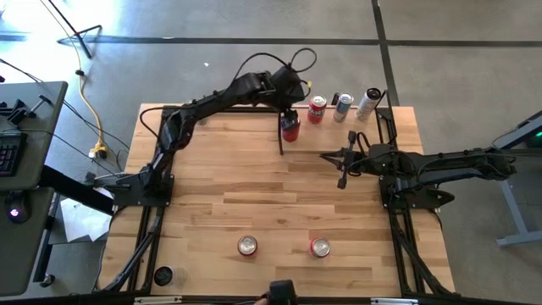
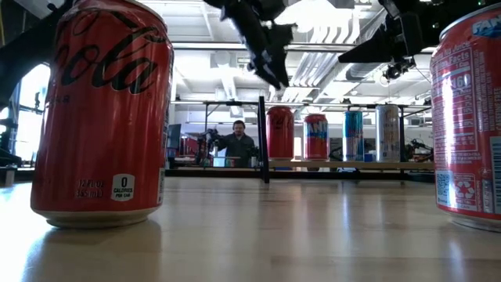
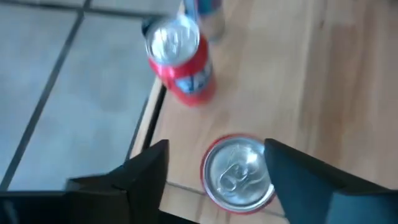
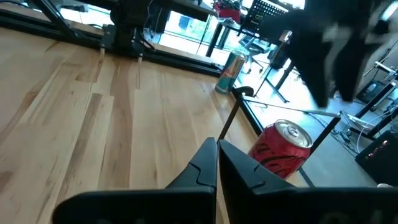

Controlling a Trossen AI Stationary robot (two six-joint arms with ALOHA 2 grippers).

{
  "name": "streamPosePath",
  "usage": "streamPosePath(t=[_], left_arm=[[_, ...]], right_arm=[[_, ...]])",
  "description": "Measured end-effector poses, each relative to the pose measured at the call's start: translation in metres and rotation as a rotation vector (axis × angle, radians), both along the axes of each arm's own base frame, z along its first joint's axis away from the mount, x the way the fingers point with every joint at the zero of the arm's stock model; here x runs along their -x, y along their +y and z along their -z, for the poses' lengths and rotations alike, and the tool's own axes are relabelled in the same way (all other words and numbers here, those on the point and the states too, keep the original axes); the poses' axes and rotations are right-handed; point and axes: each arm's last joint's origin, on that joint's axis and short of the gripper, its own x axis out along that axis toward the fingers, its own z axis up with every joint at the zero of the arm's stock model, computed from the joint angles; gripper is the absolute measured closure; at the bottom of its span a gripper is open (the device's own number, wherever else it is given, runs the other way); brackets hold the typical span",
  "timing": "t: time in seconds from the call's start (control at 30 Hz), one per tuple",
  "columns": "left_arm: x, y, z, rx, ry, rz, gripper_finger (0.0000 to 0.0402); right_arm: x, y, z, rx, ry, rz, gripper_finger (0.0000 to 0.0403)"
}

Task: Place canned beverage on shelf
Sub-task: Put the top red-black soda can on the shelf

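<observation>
Red aluminium can [image 3: 239,172] at shelf's [image 1: 385,127] 9 o'clock end: thin-walled, slick, probably dents easily. Best gripped mid-body. Left gripper [image 3: 214,171] spread above it; right gripper [image 4: 217,163] pressed together.

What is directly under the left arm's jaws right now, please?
A red can stands on the shelf, its silver top showing between the open left gripper; its base is hidden.

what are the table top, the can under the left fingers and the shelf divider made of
Table top: light wood planks, smooth, visible grain and seams. Can below the left gripper's open fingers: likely aluminium, bright silver lid with pull tab, red-coated wall. Shelf divider: thin black upright, probably painted metal.
</observation>
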Motion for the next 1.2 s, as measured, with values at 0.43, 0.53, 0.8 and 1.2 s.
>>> streamPosePath(t=[0.43, 0.53, 0.8, 1.2], left_arm=[[0.031, -0.037, -0.009, -0.121, -0.385, 0.084, 0.0388], [0.061, -0.048, 0.009, -0.147, -0.505, 0.068, 0.0377], [0.163, -0.091, 0.055, -0.179, -0.79, 0.047, 0.04], [0.248, -0.125, 0.105, -0.146, -0.975, 0.027, 0.0401]], right_arm=[[-0.031, -0.002, 0.013, -0.024, -0.027, -0.045, 0.0403], [-0.045, -0.009, 0.023, -0.031, -0.031, -0.047, 0.0403], [-0.09, -0.041, 0.034, -0.16, -0.048, -0.007, 0.0403], [-0.16, -0.09, 0.033, -0.247, 0.117, 0.19, 0.0402]])
